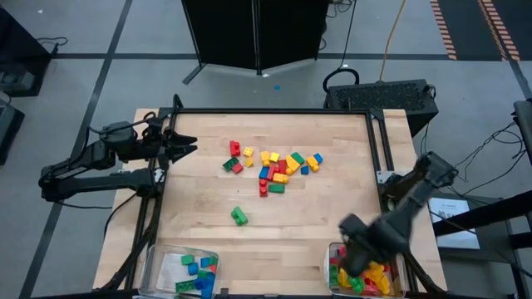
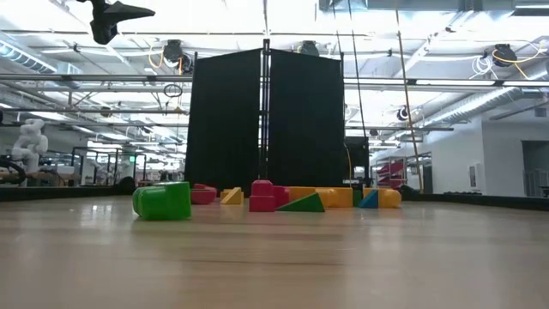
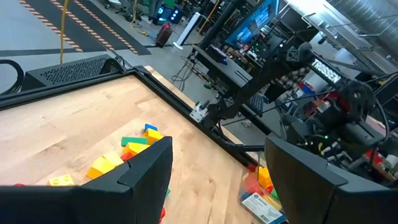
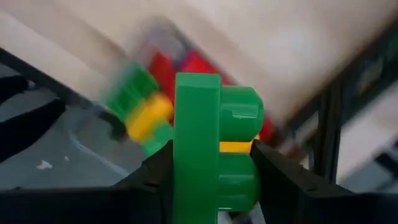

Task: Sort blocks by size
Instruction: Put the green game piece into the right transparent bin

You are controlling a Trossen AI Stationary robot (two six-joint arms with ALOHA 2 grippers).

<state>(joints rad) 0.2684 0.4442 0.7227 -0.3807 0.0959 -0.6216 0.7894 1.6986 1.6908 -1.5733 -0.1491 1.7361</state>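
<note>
Several red, yellow, green and blue blocks (image 1: 274, 166) lie in a loose pile at the table's middle, toward the far side. One green block (image 1: 239, 216) lies alone nearer the front. My right gripper (image 1: 353, 257) hangs above the near-right clear bin (image 1: 397, 282), shut on a green block (image 4: 214, 143). My left gripper (image 1: 187, 148) waits open at the far left edge, with nothing between its fingers (image 3: 146, 168). My right gripper pinches the green block between its two fingers (image 4: 155, 171), one on each opposite side of its lower part (image 4: 186, 180). The fingers point down from above. The block is lifted clear, over the blurred blocks in the bin below.
A second clear bin (image 1: 187, 270) with blue and green blocks stands at the near left. The near-right bin holds red, yellow and green blocks. A dark frame (image 1: 378, 149) runs along the table's far and right edges. Bare wood lies between pile and bins.
</note>
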